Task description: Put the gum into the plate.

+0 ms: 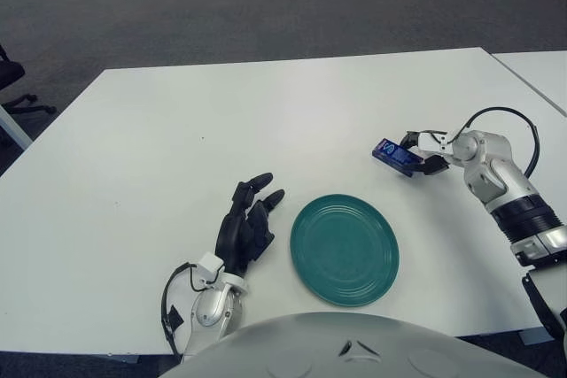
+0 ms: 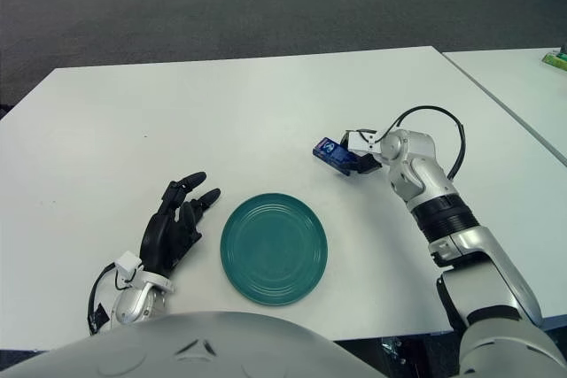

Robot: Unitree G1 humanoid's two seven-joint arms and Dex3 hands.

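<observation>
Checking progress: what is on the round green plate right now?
Nothing: the round green plate is bare. The small blue gum pack is on the table between the right hand's open fingers, beyond it.

We see a smooth, matt white table [image 1: 177, 130], a glossy teal plate [image 1: 345, 250] with ringed ridges, a shiny blue gum packet [image 1: 395, 155], and dark nubby carpet [image 1: 221, 6] far behind.

Teal ringed plate [image 1: 345, 250], blue gum pack [image 1: 395, 156], white table [image 1: 177, 130].
</observation>
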